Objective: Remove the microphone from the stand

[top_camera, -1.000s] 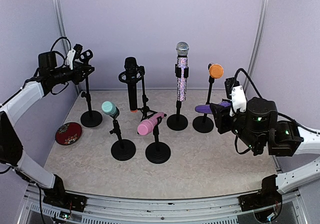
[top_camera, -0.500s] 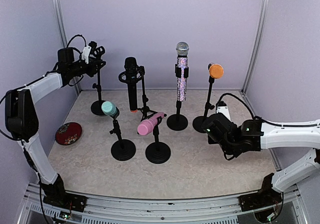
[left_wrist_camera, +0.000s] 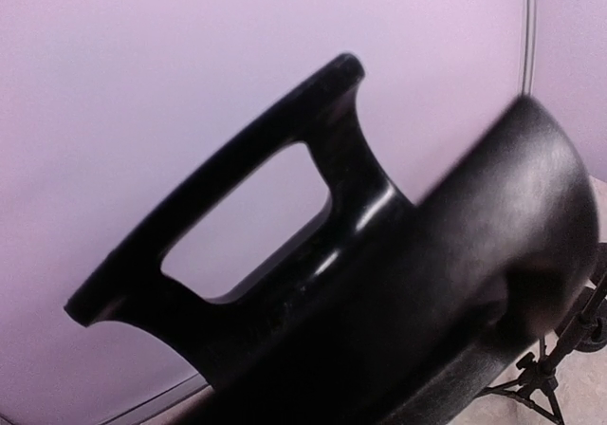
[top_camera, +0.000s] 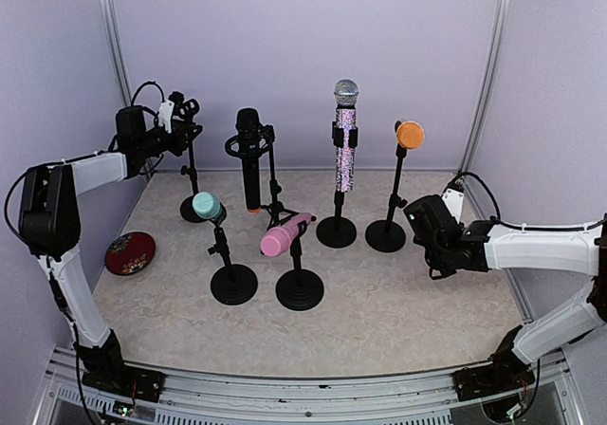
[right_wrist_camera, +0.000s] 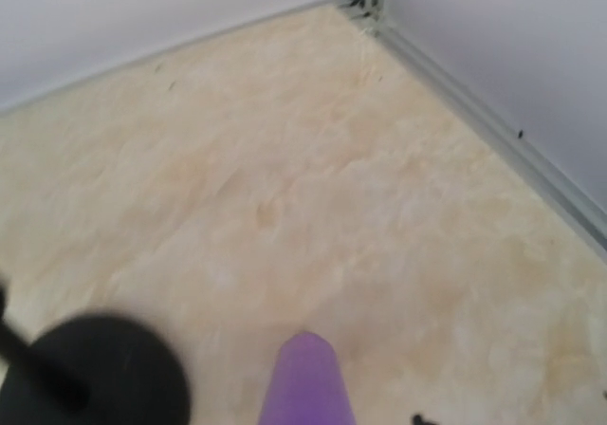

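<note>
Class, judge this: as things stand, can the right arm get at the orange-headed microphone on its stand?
Probably not yet. The right gripper sits near the orange-headed microphone with nothing between, but its jaws seem shut on a purple microphone.

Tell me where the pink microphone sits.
In the top view, the pink microphone lies tilted on a short stand at centre front, just right of the mint microphone.

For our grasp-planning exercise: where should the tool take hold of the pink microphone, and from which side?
Grip the pink microphone on its barrel, between the round head and where its stand holds it. Come down from above, jaws across the barrel: it lies tilted nearly flat, head toward the near left, with the stand underneath and its top side open.
</note>
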